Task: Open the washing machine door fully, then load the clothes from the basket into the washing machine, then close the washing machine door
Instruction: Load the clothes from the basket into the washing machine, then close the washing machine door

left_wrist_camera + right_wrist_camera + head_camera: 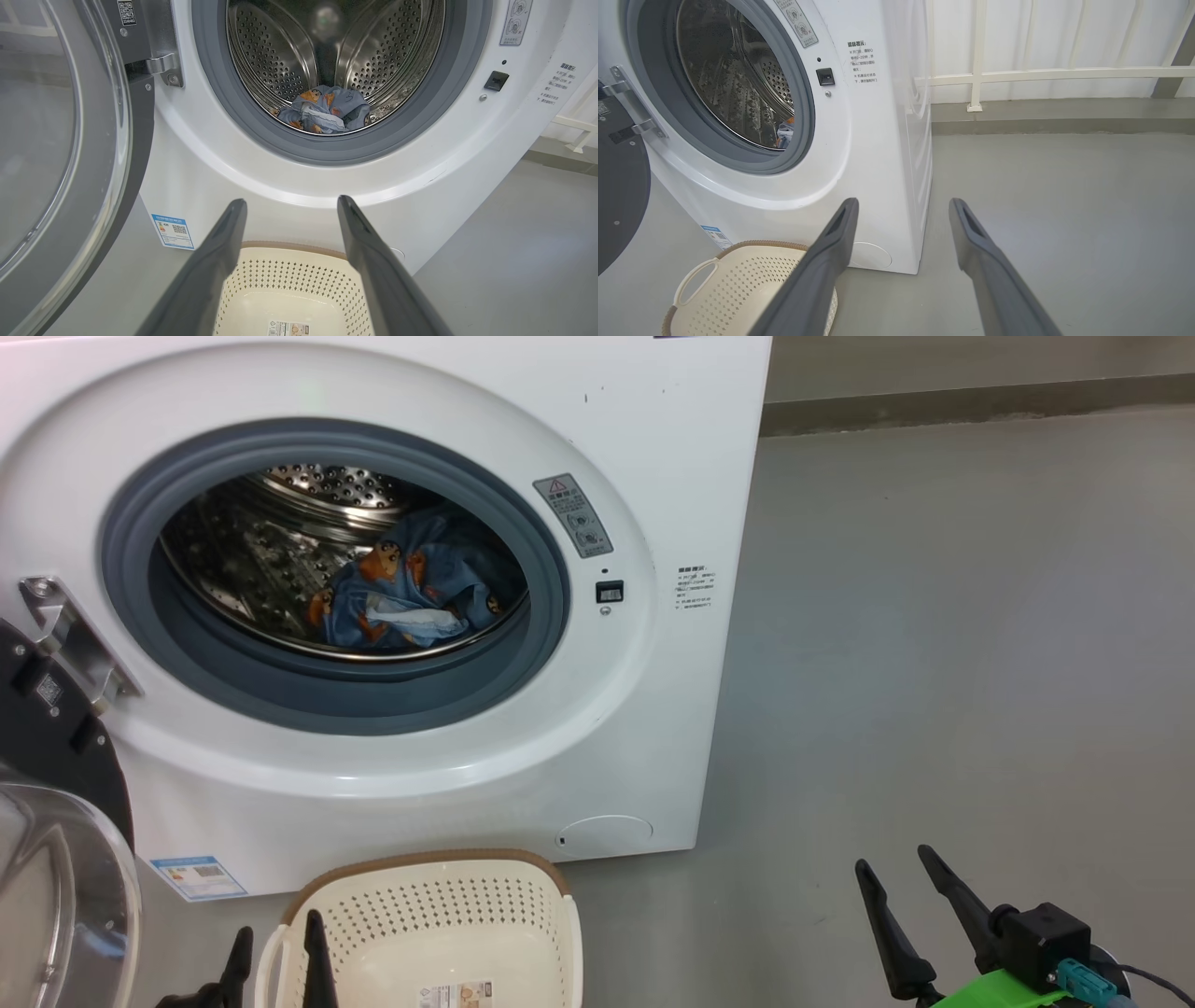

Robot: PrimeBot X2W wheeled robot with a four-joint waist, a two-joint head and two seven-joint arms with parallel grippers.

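Left gripper (290, 201) hangs wide open and empty over the bare basket (299, 280); right gripper (903, 201) gapes empty above the floor (1064, 210). Clothes (401, 588) lie in the drum (271, 551), so loading looks done. Next, push the open door (75, 747) shut.

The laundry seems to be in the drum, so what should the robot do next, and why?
Probably swing the left hand toward the open door on its left and start pushing it shut: the clothes lie in the drum, the basket looks empty, and that hand is open, holding nothing.
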